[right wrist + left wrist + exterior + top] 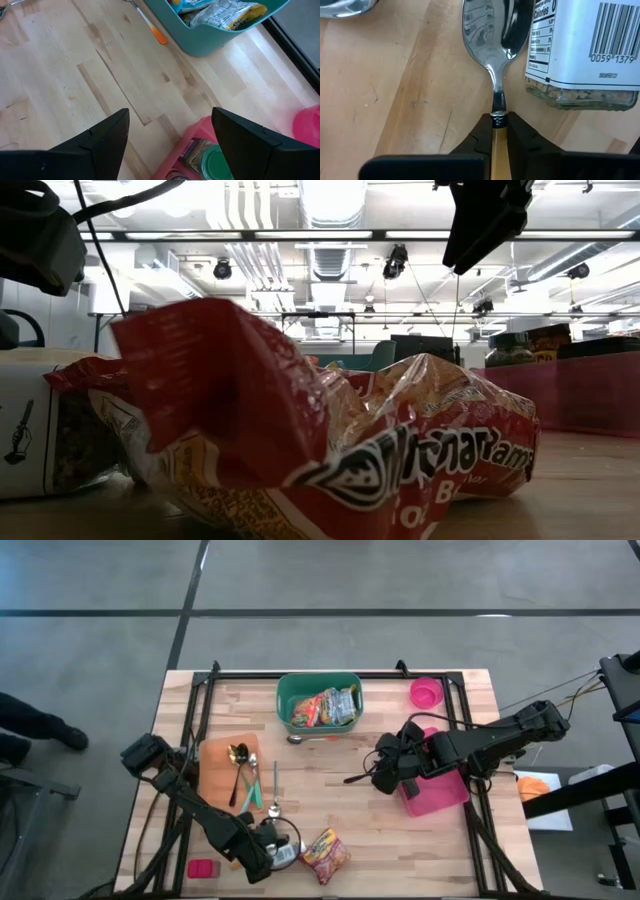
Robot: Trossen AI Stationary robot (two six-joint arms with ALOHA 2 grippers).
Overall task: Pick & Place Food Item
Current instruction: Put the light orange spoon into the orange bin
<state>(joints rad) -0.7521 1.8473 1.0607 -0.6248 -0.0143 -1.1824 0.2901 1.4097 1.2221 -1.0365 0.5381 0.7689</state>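
Steel spoon (492, 45) — left claw (498, 131) clamped on handle

Glossy metal spoon (490, 40) (mirror-bright), matt wood table (395, 85), crinkly glossy snack bag (330, 440)

Red snack bag (330, 450) up close, white-labelled jar (25, 435) beside

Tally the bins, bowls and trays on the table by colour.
Teal: 1, the bin
Pink: 2, the bowl and the tray
Orange: 1, the tray with the spoons
Total: 4
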